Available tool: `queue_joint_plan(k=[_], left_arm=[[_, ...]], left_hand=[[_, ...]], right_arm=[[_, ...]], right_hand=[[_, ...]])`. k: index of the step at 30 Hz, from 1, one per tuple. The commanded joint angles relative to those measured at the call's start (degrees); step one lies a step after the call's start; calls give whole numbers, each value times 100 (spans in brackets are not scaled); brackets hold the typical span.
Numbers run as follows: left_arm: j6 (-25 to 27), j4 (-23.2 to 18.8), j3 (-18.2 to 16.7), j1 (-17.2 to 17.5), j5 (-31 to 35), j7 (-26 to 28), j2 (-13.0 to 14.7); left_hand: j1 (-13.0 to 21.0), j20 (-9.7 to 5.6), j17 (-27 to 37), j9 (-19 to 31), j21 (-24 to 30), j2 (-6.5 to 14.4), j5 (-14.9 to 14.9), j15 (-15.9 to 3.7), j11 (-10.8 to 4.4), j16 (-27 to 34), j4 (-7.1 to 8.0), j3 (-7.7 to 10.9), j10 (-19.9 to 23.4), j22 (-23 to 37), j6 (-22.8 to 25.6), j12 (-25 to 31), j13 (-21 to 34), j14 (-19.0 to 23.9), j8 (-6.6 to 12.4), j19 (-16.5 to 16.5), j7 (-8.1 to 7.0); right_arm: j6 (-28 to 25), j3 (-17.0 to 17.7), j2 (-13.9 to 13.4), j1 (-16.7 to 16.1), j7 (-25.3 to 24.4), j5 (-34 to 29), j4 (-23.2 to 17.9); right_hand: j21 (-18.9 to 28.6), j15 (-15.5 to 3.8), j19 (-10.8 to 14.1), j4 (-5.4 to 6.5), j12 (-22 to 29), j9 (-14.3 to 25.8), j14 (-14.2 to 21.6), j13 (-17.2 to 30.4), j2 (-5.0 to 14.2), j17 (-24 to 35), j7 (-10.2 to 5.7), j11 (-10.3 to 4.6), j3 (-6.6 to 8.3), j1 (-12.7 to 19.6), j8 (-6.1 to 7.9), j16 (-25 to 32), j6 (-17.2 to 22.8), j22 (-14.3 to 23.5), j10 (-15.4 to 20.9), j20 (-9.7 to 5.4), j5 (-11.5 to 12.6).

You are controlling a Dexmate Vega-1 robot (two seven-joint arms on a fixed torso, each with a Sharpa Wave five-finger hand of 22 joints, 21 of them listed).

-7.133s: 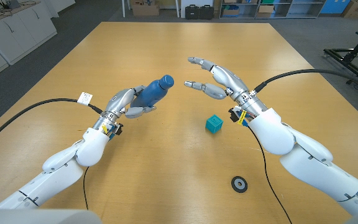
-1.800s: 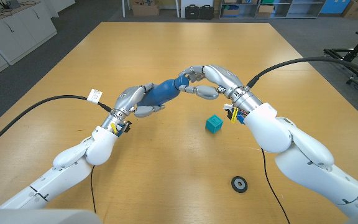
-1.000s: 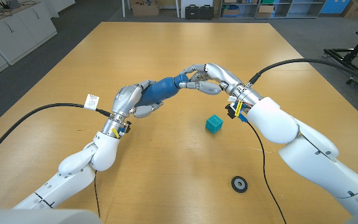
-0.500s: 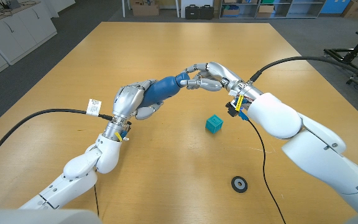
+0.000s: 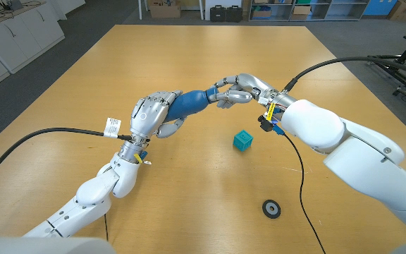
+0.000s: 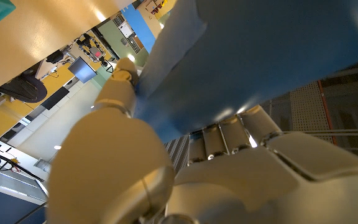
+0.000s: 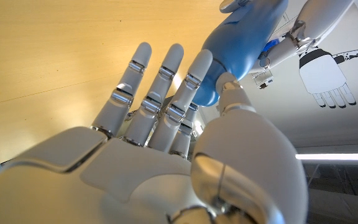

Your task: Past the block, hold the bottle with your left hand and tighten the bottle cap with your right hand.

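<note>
- Over the middle of the wooden table (image 5: 189,204), past the little teal block (image 5: 242,140), we've got the blue bottle (image 5: 189,104) held up in the air, lying roughly sideways between the 2 hands.
- Left hand (image 5: 151,115) is wrapped around the fat end of the bottle, fingers curled over the top of it, so that's a solid grasp. From the left wrist view the blue body (image 6: 253,56) sits right against the palm, fingers (image 6: 219,138) tucked under it.
- Right hand (image 5: 238,89) comes in from the other side and has its fingertips closed around the bottle cap (image 5: 215,92) at the narrow end. Looks like a pinch on the cap, thumb on one side and fingers on the other.
- Right wrist view backs that up: we see fingers (image 7: 166,93) reaching up to the narrow blue end (image 7: 229,50) with the thumb alongside it.
- Block sits on the table just under and a bit toward the robot from the right hand, not touching anything.
- Closer to the robot, well apart from the block, a small black ring-shaped thing (image 5: 271,208) lies on the table.
- Black cables (image 5: 41,137) run off both wrists.
</note>
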Motion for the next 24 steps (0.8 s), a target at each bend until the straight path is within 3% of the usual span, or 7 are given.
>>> queue_joint_plan(k=[1, 11, 16, 24], left_arm=[[308, 131, 185, -67, 307, 329, 11], [325, 197, 264, -103, 211, 470, 45], [313, 231, 293, -117, 168, 533, 68], [311, 247, 316, -109, 114, 639, 94]], left_hand=[[1128, -754, 22, 11, 30, 1341, 14, -857, -909, 51, 121, 87, 900, 18, 1442, 31, 34, 91, 66, 44, -1195], [1142, -756, 28, 12, 31, 1341, 13, -857, -932, 48, 119, 67, 913, 22, 1458, 29, 48, 98, 74, 30, -1217], [1146, -757, 30, 12, 30, 1342, 13, -857, -938, 47, 119, 61, 922, 23, 1458, 30, 53, 102, 75, 22, -1222], [1159, -757, 35, 13, 28, 1346, 13, -858, -933, 44, 119, 47, 926, 25, 1463, 27, 65, 105, 79, 5, -1249]], right_arm=[[24, 453, 79, -178, -292, 885, 42], [391, 857, 41, -432, -506, 1629, 227], [308, 1017, 13, -390, -501, 2103, 301], [87, 1038, -139, -254, -789, 2528, 263]], right_hand=[[63, -158, 124, 96, 53, 28, 141, 29, 160, 12, -32, 1, -21, -157, 455, 58, 2473, 20, 128, -40, -52], [157, -152, 331, 194, 75, 29, 336, 62, 179, 20, 56, 13, -112, -338, 466, 95, 2508, 21, 224, -102, -133], [237, -144, 513, 316, 42, 31, 424, 84, 135, 12, 161, 46, -257, -601, 408, 96, 2404, 22, 168, -160, -169], [318, -162, 700, 364, 126, 32, 640, 119, 168, 27, 201, 61, -315, -723, 467, 159, 2606, 21, 368, -266, -148]])
